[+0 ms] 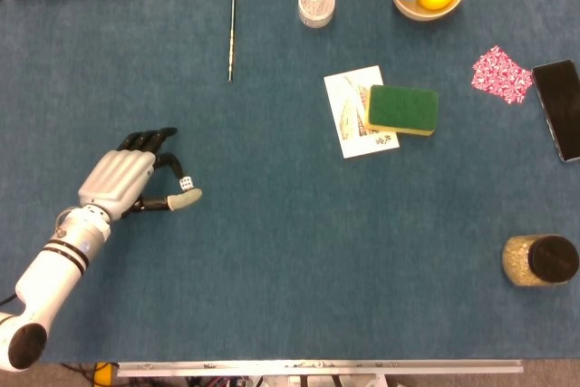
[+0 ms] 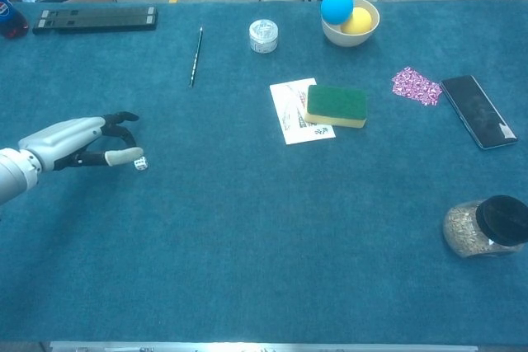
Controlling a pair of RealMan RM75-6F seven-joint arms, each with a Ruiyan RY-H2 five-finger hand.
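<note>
1. Die: small white cube with dark pips, at the left of the blue felt-like surface, sitting between the thumb and fingers of the left robot hand.
2. Left robot hand: smooth grey shell over the back, black fingers curled beside the die, pale thumb tip just below it. Whether they actually pinch the cube or only bracket it, I cannot tell. In the chest view the die sits at the thumb tip of the hand.
3. Pen: thin, straight, lying well above the hand.
4. Jar: small, round, clear, right of the pen.
5. Sponge: green-topped rectangular pad with a yellow base, overlapping a white printed card.
6. Bowl: pale, round, holding one blue and one yellow ball.
</note>
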